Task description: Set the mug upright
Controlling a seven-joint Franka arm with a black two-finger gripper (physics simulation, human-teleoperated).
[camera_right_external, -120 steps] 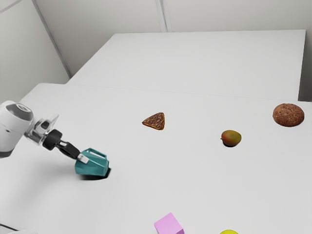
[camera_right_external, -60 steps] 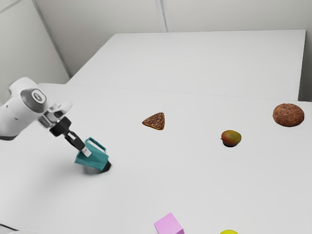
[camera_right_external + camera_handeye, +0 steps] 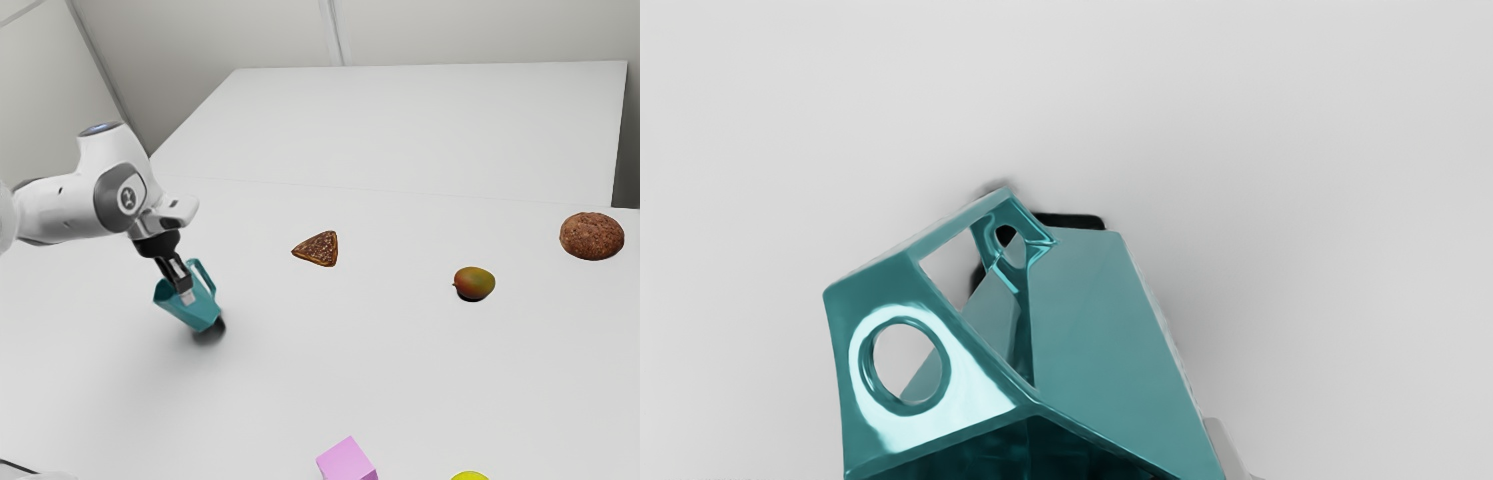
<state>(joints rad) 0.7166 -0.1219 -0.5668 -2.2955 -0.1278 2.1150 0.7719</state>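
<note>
Gripper, black, two-finger: pinches the teal mug at the exterior view's left. Mug: leans, mouth up toward the exterior view's left, base low; contact with the table cannot be told. Step, as judged: righting; the next move calls for more turning until the base is level, then setting down and release. Exterior view adds pastry, mango, far-right loaf, near pink block; wrist view details the handle's round hole.
</note>
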